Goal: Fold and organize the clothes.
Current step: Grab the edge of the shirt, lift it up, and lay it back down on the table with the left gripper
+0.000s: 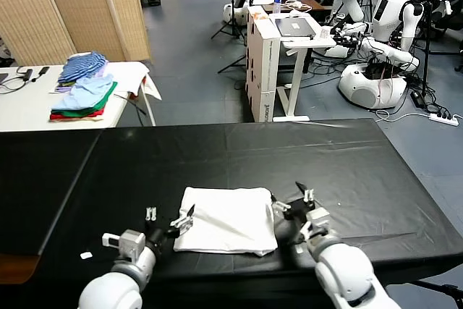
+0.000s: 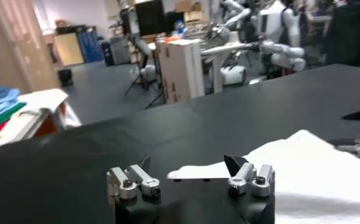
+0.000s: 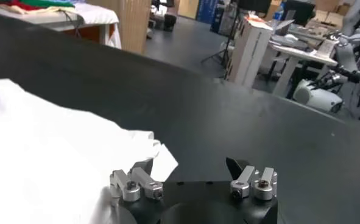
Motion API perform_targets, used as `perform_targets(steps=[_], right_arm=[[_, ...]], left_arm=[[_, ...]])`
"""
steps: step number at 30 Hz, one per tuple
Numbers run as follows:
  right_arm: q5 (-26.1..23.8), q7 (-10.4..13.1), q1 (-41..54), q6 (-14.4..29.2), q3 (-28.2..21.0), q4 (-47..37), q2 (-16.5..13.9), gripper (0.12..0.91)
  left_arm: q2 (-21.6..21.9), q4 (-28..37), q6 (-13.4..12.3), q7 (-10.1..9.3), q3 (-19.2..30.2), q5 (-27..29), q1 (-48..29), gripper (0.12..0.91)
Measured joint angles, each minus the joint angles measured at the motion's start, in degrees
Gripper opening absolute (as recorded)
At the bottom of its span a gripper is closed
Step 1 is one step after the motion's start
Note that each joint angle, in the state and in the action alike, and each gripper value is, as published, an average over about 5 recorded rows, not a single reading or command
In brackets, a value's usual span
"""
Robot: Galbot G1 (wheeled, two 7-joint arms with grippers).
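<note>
White T-shirt (image 1: 228,219) lies folded between both open end effectors.

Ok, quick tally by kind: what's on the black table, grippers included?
Folded white T-shirt: 1
Open grippers: 2, left gripper and right gripper, one at each side of the shirt
Small white scrap: 1
Total: 4

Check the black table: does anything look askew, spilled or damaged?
Nothing stands out. The white T-shirt lies folded on the black table, its edges slightly uneven. The left pincer and right pincer flank it, both open.
</note>
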Motion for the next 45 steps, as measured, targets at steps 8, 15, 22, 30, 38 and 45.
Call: perform_targets(steps=[8, 15, 22, 30, 38, 45], right_arm=[[7.19, 0.74, -5.18, -0.65, 9.60, 10.10, -0.26, 0.907], [9.81, 0.71, -9.19, -0.87, 14.89, 15.65, -0.34, 0.907], [9.99, 0.71, -10.76, -0.90, 16.43, 17.24, -0.03, 0.907], [9.98, 0.73, -11.86, -0.75, 17.23, 17.71, 0.12, 0.907], [9.89, 0.85, -12.87, -0.64, 17.41, 17.89, 0.47, 0.907], [9.77, 0.95, -13.43, -0.63, 17.45, 18.23, 0.84, 0.907]], left_arm=[[-1.34, 3.77, -4.77, 1.96, -0.59, -3.57, -0.66, 0.907], [-2.43, 8.14, -8.25, 2.67, -0.82, -2.98, -0.01, 0.907], [-2.94, 9.62, -7.73, 2.90, -0.50, -4.56, 0.99, 0.907], [-3.77, 10.30, -6.60, 2.75, 0.75, -7.24, 0.75, 0.907], [-4.58, 9.95, -6.26, 2.45, 1.99, -9.24, 0.60, 0.575], [-5.06, 9.33, -6.12, 2.47, 2.74, -9.56, 0.83, 0.200]])
